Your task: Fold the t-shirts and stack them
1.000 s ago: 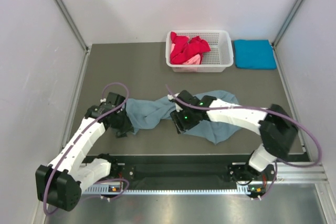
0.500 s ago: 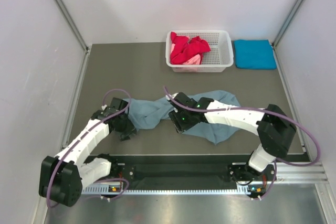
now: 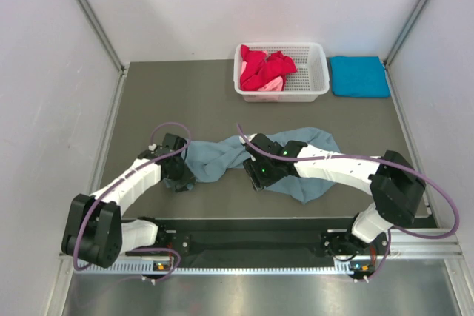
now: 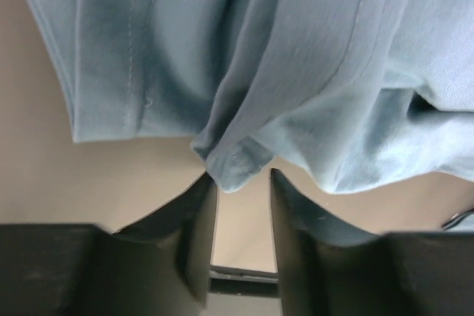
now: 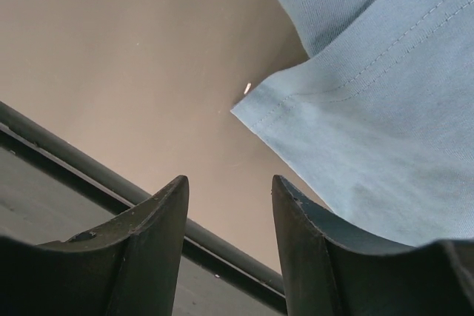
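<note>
Two pincers are spread apart, and neither is clamped on cloth. Over the last second the left pincer (image 3: pixel 182 181) has been carried slightly toward 3 o'clock at the end of the grey-blue t-shirt (image 3: pixel 222 157). Its jaws have been narrowed a little, and a folded tip of cloth is seen at the mouth of the gap, not yet pinched. The right pincer (image 3: pixel 259 181) has barely been moved; a hem corner lies just ahead, untouched. The shirt lies crumpled mid-table (image 3: pixel 170 101), drawn in at its 9 o'clock end. A turquoise t-shirt (image 3: pixel 359 76) lies folded at 1 o'clock, beside the basket (image 3: pixel 320 72) of red t-shirts (image 3: pixel 263 64). A grasp is judged to be in preparation; folding is not yet begun.
</note>
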`<state>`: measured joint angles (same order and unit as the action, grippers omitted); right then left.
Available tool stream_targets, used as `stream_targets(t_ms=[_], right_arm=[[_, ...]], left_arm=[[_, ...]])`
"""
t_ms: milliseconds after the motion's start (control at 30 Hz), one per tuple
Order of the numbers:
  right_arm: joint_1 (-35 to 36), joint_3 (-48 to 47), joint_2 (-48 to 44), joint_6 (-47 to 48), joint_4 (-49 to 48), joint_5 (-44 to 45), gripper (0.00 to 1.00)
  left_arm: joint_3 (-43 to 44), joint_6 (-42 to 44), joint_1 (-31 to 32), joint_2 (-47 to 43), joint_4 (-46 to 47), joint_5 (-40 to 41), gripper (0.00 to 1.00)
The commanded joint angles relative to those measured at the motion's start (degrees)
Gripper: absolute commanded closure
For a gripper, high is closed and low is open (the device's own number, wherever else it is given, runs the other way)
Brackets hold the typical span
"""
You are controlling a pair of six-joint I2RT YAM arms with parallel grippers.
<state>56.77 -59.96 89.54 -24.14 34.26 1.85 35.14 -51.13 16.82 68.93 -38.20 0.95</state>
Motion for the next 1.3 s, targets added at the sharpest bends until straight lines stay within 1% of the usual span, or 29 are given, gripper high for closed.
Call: stream_targets(t_ms=[0, 167, 200, 233, 267, 300, 400, 433, 467, 500, 533, 567, 600, 667, 700, 733, 867, 1067, 1233, 1267], right_arm=[[0.79, -2.0, -0.68, -0.12, -0.95, -0.09, 0.51], [0.71, -2.88, 0.9, 0.59, -0.6, -0.7, 0.49], [0.71, -3.31, 1.16, 1.02, -0.42, -0.7, 0.47], [0.71, -3.4, 1.34, 1.11, -0.25, -0.79, 0.45], [0.71, -3.67, 1.78, 1.55, -0.16, -0.71, 0.42], [0.79, -3.76, 2.13, 1.73, -0.42, -0.7, 0.4], [0.88, -4.63, 3.8, 2.08, -0.34, -0.97, 0.38], [1.14, -5.07, 4.32, 2.17, -0.51, -0.88, 0.39], [1.41, -5.77, 5.46, 2.08, -0.42, -0.62, 0.4], [1.67, -6.21, 6.08, 1.82, -0.42, 0.08, 0.45], [1.76, -6.57, 7.39, 1.56, -0.25, 0.35, 0.47], [1.76, -6.74, 7.93, 1.21, -0.33, 0.44, 0.52], [1.85, -6.66, 8.46, 0.94, -0.51, 0.7, 0.54], [2.11, -6.13, 9.6, 0.5, -1.04, 1.4, 0.56], [2.2, -5.87, 10.04, 0.59, -1.47, 2.01, 0.57], [2.2, -5.78, 10.39, 0.5, -1.65, 2.28, 0.57], [2.73, -5.78, 13.99, 2.07, -1.3, 5.35, 0.57], [3.17, -4.2, 16.02, 2.17, -3.06, 9.4, 0.62], [2.99, -4.28, 16.02, 2.61, -3.94, 13.26, 0.68], [2.99, -4.72, 15.93, 3.04, -3.94, 14.75, 0.71]], left_arm=[[-0.33, -0.02, 0.06, 1.82, 4.0, 1.33, 0.63], [-1.12, 0.77, 0.06, 4.46, 5.68, 1.68, 0.78], [-1.03, 1.03, 0.06, 4.72, 5.59, 1.77, 0.85], [-1.03, 1.3, 0.06, 4.64, 5.76, 1.77, 0.89], [-0.95, 1.47, 0.06, 4.55, 5.33, 1.77, 0.97], [0.01, 1.91, 0.06, 4.2, 4.63, 1.77, 1.0], [2.91, 2.79, 0.06, 0.78, -0.11, 1.34, 1.0], [3.53, 2.88, 0.06, -2.27, -1.6, 1.25, 1.0], [4.15, 2.8, 0.06, -3.87, -4.32, 0.72, 1.0], [5.2, 2.79, 0.06, -5.45, -5.82, 0.46, 1.0], [5.47, 2.79, 0.06, -8.17, -7.06, 0.11, 1.0], [5.91, 2.79, 0.06, -9.32, -9.07, -0.42, 1.0], [5.91, 2.53, 0.06, -10.47, -9.87, -0.68, 1.0], [5.21, 2.09, 0.06, -13.11, -10.94, -0.69, 1.0], [4.77, 1.48, 0.06, -13.9, -11.02, -2.95, 1.0], [4.33, 1.04, 0.06, -15.21, -10.94, -3.23, 1.0], [2.83, -0.72, 0.06, -16.37, -9.53, -4.9, 1.0], [4.68, -0.02, 0.06, -15.93, -10.14, -4.12, 1.0], [4.33, -0.19, 0.06, -16.28, -9.88, -4.55, 1.0], [4.07, -0.19, 0.06, -16.19, -9.97, -4.82, 1.0]])
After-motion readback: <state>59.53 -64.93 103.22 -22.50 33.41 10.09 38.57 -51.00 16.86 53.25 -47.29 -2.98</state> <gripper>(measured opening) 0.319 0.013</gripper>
